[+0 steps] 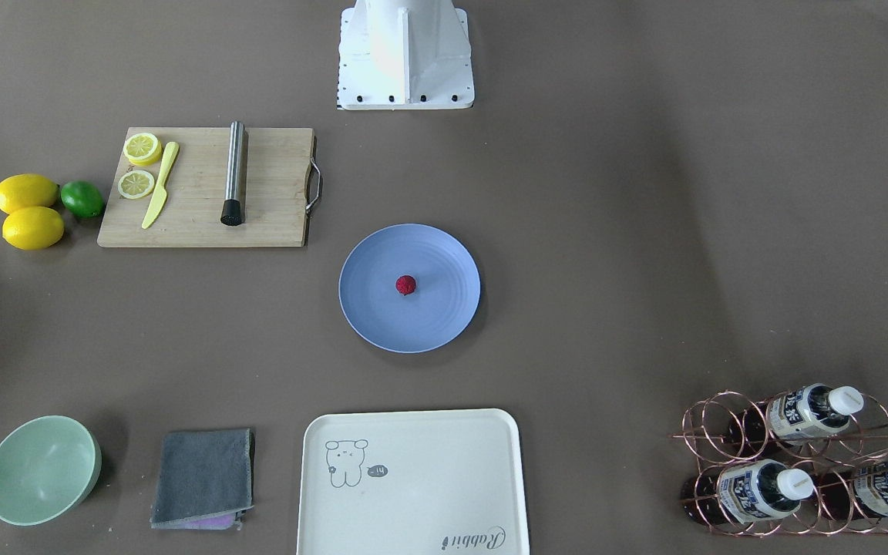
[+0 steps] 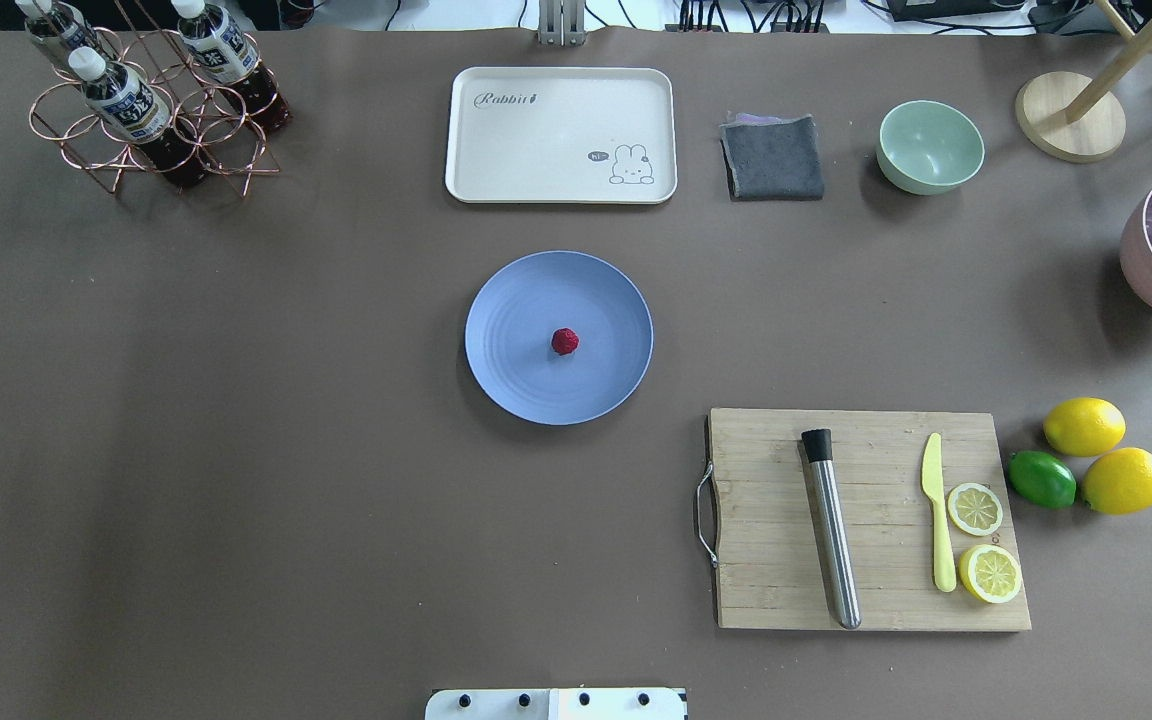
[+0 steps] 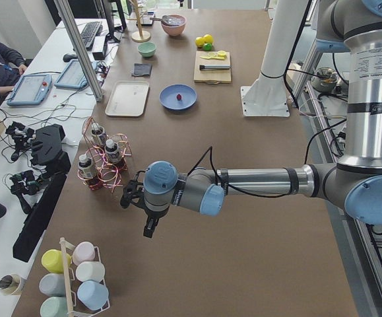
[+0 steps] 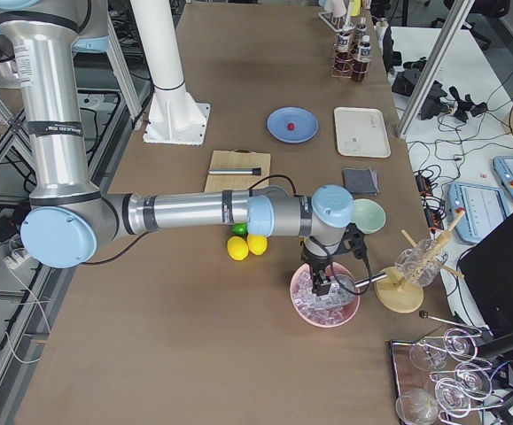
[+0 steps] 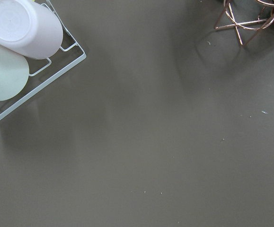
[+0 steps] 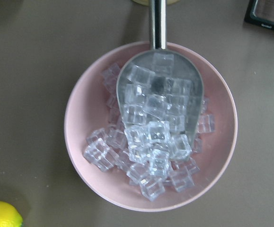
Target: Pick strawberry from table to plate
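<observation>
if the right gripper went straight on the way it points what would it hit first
Most likely the metal scoop heaped with ice cubes in the pink bowl: the right gripper points down over it. Its height above is unclear.

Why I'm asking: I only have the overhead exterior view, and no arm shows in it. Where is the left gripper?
Observer: The left gripper hangs over bare table, near the copper bottle rack and a rack of cups. I can't tell whether it's open.
Operator: And the right one?
Observer: The right gripper hovers above the pink bowl.
Operator: That bowl is cut off for me. What's in it?
Observer: It holds ice cubes, with a metal scoop lying in it, itself full of cubes.
</observation>
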Controlling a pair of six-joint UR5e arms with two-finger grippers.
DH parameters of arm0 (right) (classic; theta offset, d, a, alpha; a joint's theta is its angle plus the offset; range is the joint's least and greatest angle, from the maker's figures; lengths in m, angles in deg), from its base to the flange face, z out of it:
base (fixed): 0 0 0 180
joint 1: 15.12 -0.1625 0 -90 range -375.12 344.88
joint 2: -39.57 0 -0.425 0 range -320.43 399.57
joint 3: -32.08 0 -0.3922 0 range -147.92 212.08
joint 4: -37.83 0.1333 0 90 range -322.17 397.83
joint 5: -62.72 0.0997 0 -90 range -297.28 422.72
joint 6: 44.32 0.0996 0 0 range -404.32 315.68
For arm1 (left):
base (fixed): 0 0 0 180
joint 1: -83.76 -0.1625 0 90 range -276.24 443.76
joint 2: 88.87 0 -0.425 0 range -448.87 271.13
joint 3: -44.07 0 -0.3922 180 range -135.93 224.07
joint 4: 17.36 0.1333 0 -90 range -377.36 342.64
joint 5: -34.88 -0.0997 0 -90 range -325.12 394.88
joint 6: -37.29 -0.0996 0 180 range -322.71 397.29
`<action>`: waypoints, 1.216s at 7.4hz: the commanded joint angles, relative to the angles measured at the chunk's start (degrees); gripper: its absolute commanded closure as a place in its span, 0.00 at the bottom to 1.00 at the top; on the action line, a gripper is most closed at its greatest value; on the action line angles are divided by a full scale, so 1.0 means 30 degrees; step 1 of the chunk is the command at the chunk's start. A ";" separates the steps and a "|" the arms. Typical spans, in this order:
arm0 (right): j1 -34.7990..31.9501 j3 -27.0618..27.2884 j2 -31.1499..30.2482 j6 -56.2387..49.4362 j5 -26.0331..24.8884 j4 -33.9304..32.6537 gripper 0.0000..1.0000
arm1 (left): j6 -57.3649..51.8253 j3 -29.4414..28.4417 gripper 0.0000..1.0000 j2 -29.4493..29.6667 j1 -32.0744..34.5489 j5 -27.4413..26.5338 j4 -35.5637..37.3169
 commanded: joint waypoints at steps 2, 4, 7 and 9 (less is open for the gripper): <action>-0.1250 -0.0434 -0.0656 -0.0368 -0.0717 0.0083 0.00 | -0.0047 -0.0250 0.02 -0.0529 -0.0019 -0.0167 0.0050; -0.1250 -0.0491 -0.0744 -0.0133 -0.0804 0.0083 0.00 | 0.0070 -0.0894 0.01 -0.0559 -0.0019 -0.0049 0.0022; -0.1221 -0.0522 -0.0890 0.0922 -0.0746 0.0083 0.00 | 0.0099 -0.0750 0.01 -0.0471 0.0039 0.0009 0.0167; -0.1221 -0.0522 -0.0861 0.0951 -0.0746 0.0083 0.00 | 0.0099 0.0006 0.02 -0.0237 0.0039 0.0038 0.2236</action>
